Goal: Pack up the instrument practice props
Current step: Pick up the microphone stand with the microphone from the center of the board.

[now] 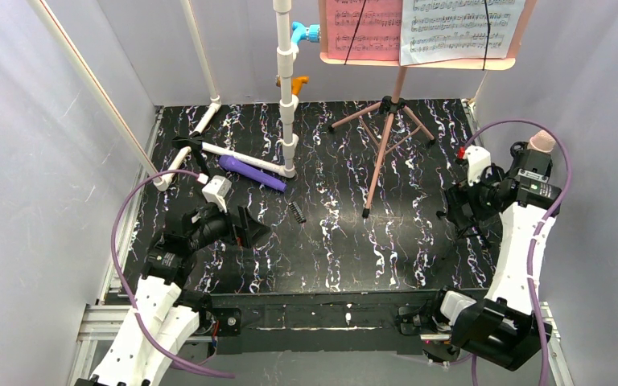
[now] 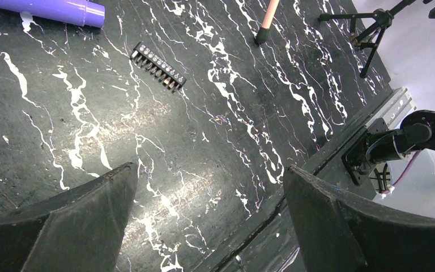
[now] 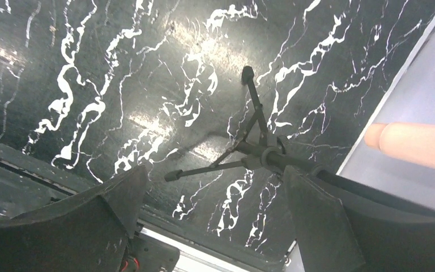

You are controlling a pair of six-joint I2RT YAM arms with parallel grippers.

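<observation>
The pink tripod music stand (image 1: 385,133) is upright at the back of the table. Its desk (image 1: 418,61) carries a pink page (image 1: 362,28) and a white page (image 1: 460,28) of sheet music. A purple tube (image 1: 251,173) (image 2: 45,8) lies at back left against the white pipe. A beige-pink tube (image 1: 541,141) (image 3: 419,146) shows by the right wall behind the right arm. My left gripper (image 1: 253,229) (image 2: 209,170) hangs open over bare table near the front left. My right gripper (image 1: 451,211) (image 3: 215,173) is open too, just above a small black tripod (image 3: 260,150).
A white pipe frame (image 1: 287,88) with blue (image 1: 306,34) and orange (image 1: 298,82) fittings rises at back centre, and its pipes run along the left side. A small black comb-like clip (image 1: 295,211) (image 2: 158,67) lies mid-table. The pink stand's foot (image 2: 266,22) reaches forward.
</observation>
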